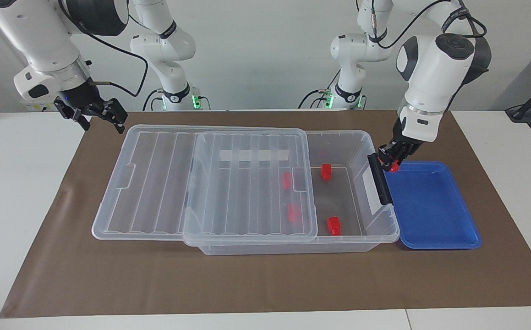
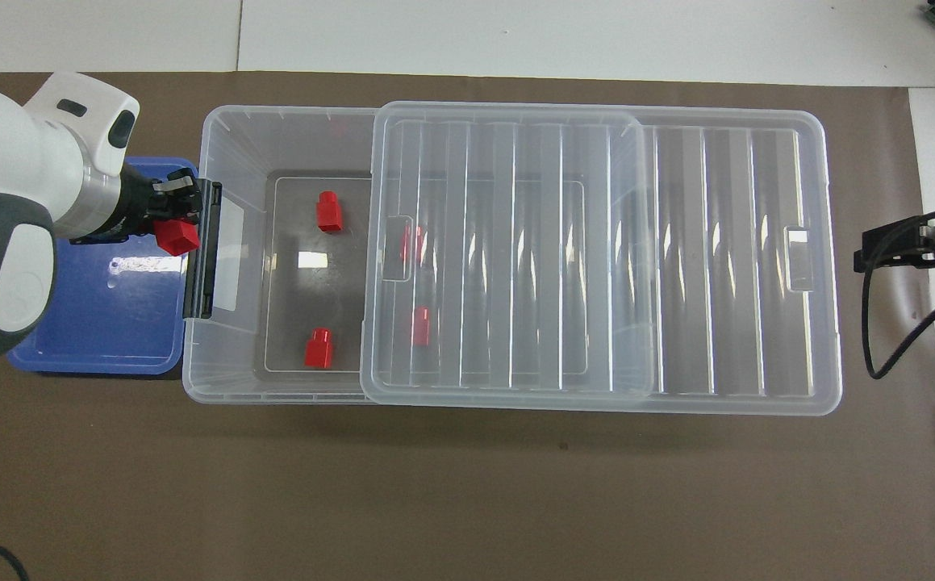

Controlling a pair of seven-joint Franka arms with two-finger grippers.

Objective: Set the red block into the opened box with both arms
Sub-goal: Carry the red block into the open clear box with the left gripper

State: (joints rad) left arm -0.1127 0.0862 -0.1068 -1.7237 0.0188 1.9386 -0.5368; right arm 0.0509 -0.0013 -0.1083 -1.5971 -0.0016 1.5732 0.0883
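Inside box: four blocks (fifth aloft)

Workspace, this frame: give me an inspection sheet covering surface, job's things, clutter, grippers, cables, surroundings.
Surface: white table under a brown mat.
Job's things: box, its lid slid toward the right arm's end; four red blocks inside, two under the lid; fifth red block held.
Clutter: blue tray, beside the box's latch end.
Grippers: left gripper shut on the fifth block, over the tray's edge by the black latch; right gripper open, waiting over the mat's edge.
Cables: black, along both arms.
Surroundings: white wall.
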